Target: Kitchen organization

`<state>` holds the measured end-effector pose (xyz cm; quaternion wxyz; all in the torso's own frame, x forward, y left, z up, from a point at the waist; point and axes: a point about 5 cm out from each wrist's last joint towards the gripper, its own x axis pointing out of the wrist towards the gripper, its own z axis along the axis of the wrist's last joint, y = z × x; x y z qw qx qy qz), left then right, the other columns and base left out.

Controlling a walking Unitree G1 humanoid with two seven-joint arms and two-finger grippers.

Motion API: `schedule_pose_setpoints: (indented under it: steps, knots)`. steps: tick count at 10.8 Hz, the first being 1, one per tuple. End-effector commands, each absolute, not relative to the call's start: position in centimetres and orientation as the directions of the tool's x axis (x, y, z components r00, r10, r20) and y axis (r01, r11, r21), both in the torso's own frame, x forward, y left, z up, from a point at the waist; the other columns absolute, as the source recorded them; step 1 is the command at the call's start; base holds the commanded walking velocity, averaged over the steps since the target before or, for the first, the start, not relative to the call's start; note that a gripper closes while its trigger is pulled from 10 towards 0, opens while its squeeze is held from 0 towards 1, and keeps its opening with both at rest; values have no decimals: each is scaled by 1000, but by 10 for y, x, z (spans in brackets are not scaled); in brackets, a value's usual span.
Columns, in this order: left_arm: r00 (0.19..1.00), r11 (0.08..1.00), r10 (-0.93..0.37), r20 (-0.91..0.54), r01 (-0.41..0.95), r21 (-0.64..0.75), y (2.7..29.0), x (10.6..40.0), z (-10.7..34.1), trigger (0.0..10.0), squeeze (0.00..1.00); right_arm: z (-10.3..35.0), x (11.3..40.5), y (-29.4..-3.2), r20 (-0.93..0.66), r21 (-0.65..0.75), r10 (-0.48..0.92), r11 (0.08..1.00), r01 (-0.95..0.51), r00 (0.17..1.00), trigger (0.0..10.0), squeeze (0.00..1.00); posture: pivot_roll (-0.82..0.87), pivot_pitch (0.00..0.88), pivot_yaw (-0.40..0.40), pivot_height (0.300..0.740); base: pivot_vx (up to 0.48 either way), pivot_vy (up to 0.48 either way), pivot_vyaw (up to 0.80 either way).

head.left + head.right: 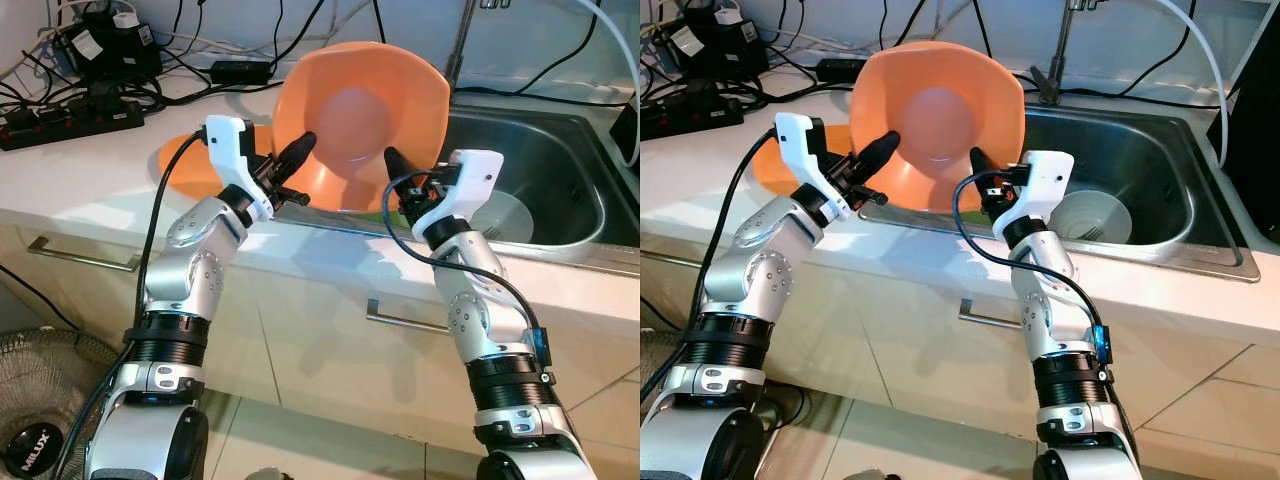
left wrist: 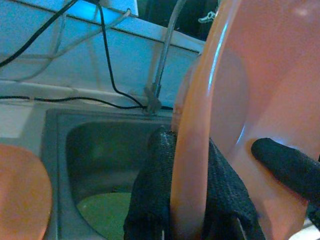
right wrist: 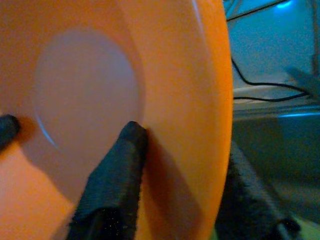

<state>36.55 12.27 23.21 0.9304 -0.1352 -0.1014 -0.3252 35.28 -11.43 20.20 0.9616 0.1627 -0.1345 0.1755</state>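
- Orange bowl [image 1: 360, 125]: held on edge above the bench [image 1: 90, 180], at the near left corner of the sink [image 1: 560, 170], hollow side facing the robot.
- Left gripper [image 1: 296, 172]: jaws closed on the bowl's left rim; the wrist view shows one finger [image 2: 150, 190] behind the wall and one in front.
- Right gripper [image 1: 397, 180]: jaws clamped on the lower right rim, one finger [image 3: 112, 175] inside the hollow, the other behind.
- Second orange dish [image 1: 190, 165]: on the bench, just behind the left jaws.
- White bowl [image 1: 1095, 220]: in the sink basin, beyond the right jaws.
- Power strip [image 1: 70, 125]: back left of the bench, well apart from both jaws.
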Motion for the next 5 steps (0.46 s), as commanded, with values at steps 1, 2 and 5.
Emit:
schedule_pose_setpoints:
  steps: [1,2,5]
  knots:
    - [736,731,-585,340,660,-170,126,364,249,10000,0,201,352,-121,314,303,272,879,-368,909,0,0,137,36,38,740,0,0,0]
    - [738,732,-584,338,658,-174,129,365,249,10000,0,201,352,-125,318,324,275,868,-377,907,0,0,137,37,38,740,0,0,0]
    - [743,735,-580,333,654,-181,130,366,248,10000,0,199,351,-136,334,387,267,836,-389,904,0,0,136,39,40,740,0,0,0]
